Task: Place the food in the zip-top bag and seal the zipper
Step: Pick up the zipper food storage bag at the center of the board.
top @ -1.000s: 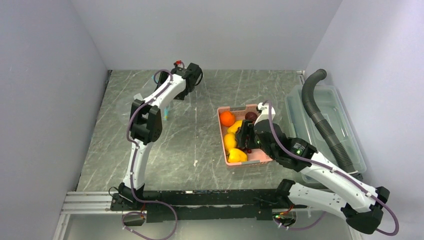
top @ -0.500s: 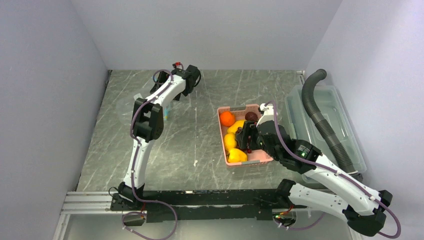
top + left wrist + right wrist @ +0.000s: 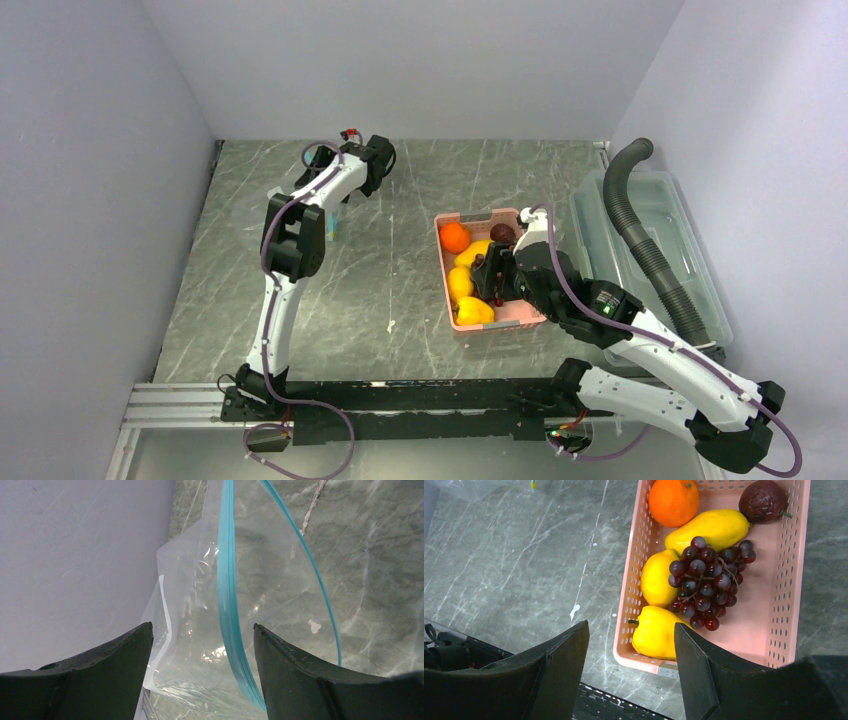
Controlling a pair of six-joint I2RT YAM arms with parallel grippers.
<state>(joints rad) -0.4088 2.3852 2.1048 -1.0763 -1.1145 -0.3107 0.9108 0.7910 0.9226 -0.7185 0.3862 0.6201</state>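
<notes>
The zip-top bag (image 3: 200, 605) lies clear and floppy on the table by the left wall. Its mouth gapes, and the teal zipper (image 3: 227, 595) runs between the jaws of my open left gripper (image 3: 202, 627). A bit of the strip shows in the top view (image 3: 331, 222), beside the left arm. The left gripper (image 3: 375, 165) is at the back left. My open, empty right gripper (image 3: 631, 625) hovers above the near end of the pink basket (image 3: 791, 590). The food lies in it: an orange (image 3: 673, 501), several yellow pieces (image 3: 655, 632), grapes (image 3: 706, 577) and a dark round fruit (image 3: 763, 500).
A rigid clear bin (image 3: 695, 260) with a grey corrugated hose (image 3: 640, 225) stands right of the basket. Walls close in the left, back and right. A metal rail (image 3: 400, 395) runs along the near edge.
The left wrist has shifted slightly left at the back of the table. The right gripper drew back a little over the basket, then held still.
</notes>
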